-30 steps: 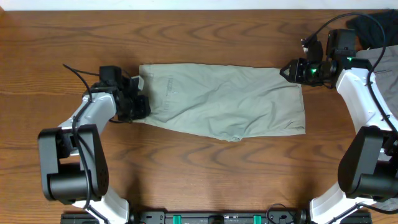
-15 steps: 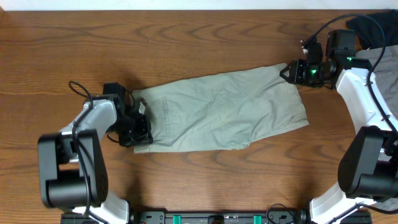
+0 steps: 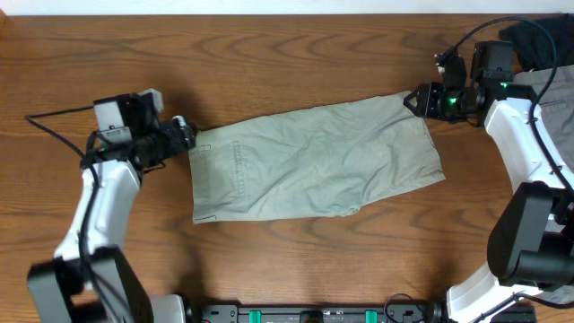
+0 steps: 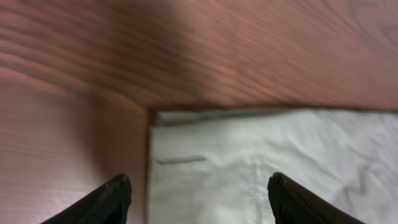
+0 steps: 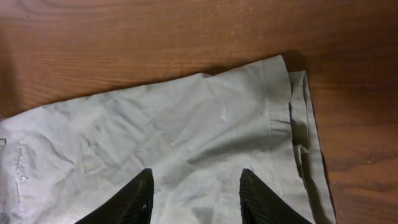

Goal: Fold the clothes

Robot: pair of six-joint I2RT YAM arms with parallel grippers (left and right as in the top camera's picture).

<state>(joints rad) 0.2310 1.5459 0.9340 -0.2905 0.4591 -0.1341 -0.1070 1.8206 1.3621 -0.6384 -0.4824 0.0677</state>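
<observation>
Overhead first: how do the shorts (image 3: pixel 314 161) look?

Light khaki-green and flat on the wooden table (image 3: pixel 287 36), near its middle. They lie lengthwise from left to right, the right end tilted a little toward the far side. Soft creases run across the cloth, and a stitched seam crosses near the left end. In the right wrist view a second layer peeks out past the hemmed edge.

How many of each thing?

One pair of shorts and two arms. There are two other garments at the far right corner, a black garment (image 3: pixel 529 36) and a grey garment (image 3: pixel 560 85).

And the claws?

The left gripper (image 3: pixel 186 135) hovers just off the far left corner of the shorts. Its fingers are spread wide and grip nothing. The right gripper (image 3: pixel 415 100) sits at the far right corner. Its fingers are apart, with cloth lying flat under the gap.

Any room at the edges?

Bare wood shows on every side of the shorts, widest along the far side and at the left. The two extra garments lie well apart from them, behind the right arm.
</observation>
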